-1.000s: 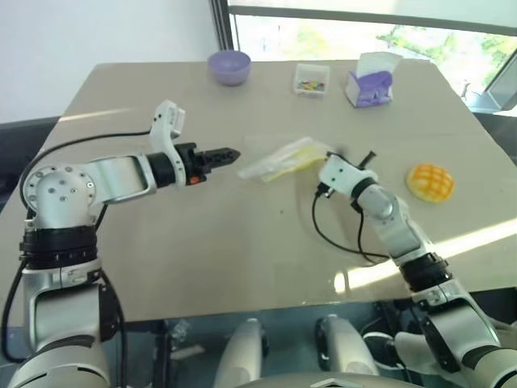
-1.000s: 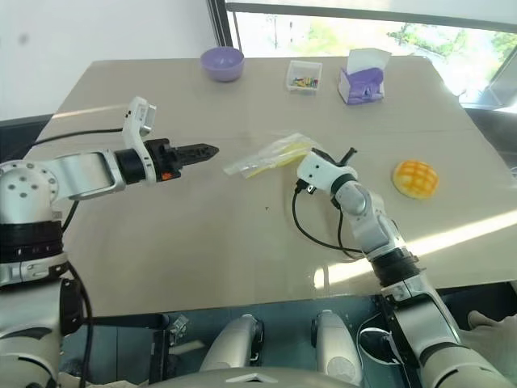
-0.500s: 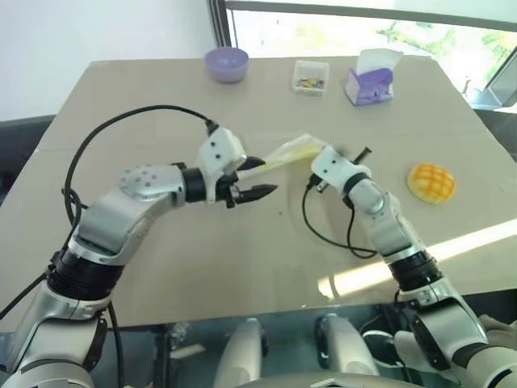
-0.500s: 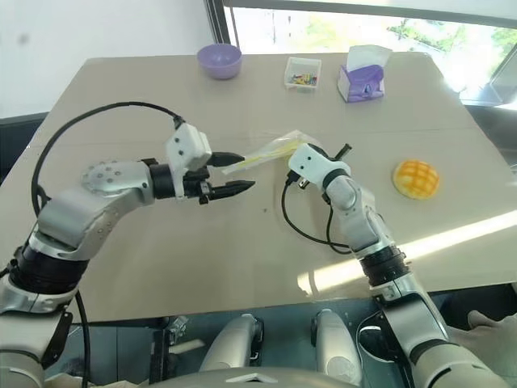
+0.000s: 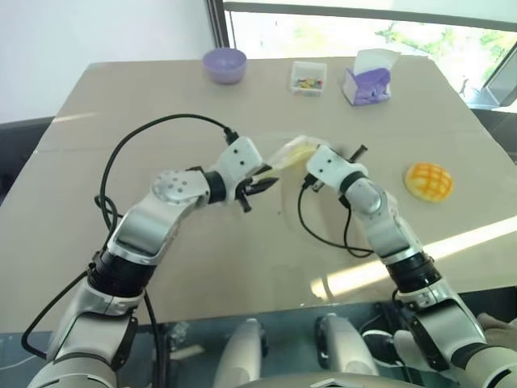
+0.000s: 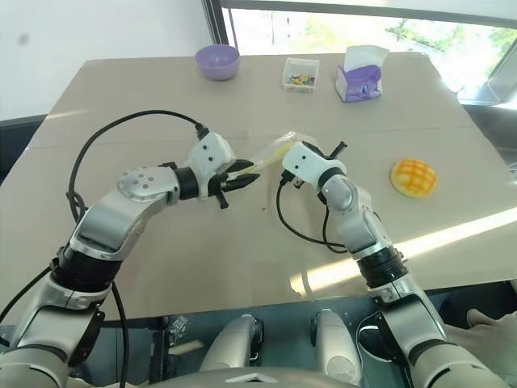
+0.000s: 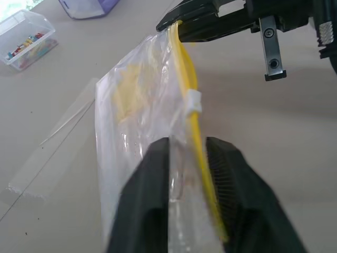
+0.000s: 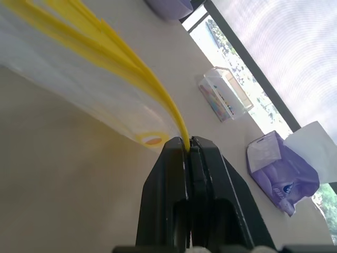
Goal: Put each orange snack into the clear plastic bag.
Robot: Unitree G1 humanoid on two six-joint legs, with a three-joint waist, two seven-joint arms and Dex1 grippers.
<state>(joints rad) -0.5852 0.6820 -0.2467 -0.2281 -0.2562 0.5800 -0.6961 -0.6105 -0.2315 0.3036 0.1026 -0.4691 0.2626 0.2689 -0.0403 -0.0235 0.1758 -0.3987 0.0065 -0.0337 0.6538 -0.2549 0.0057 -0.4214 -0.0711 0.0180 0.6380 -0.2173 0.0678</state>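
The clear plastic bag (image 5: pixel 291 151) is lifted off the middle of the table and held up by my right gripper, its yellow seal strip (image 7: pixel 185 79) running along one edge. My left gripper (image 7: pixel 187 145) is open around the bag and the strip, near its white slider. My right gripper (image 8: pixel 188 142) is shut on the strip's far end, and it also shows in the left wrist view (image 7: pixel 171 22). The orange snack (image 5: pixel 429 181), a domed bun with a grid top, lies alone on the table to the right of my right arm.
A purple bowl (image 5: pixel 227 65), a small clear box of colourful bits (image 5: pixel 309 78) and a purple-white tissue box (image 5: pixel 367 81) stand along the far edge. A black cable (image 5: pixel 319 230) loops under my right wrist. Bare tabletop (image 5: pixel 242 259) lies in front.
My left arm swung right to the bag, its wrist rolled, and its open fingers came around the bag's edge. My right gripper kept its hold on the strip.
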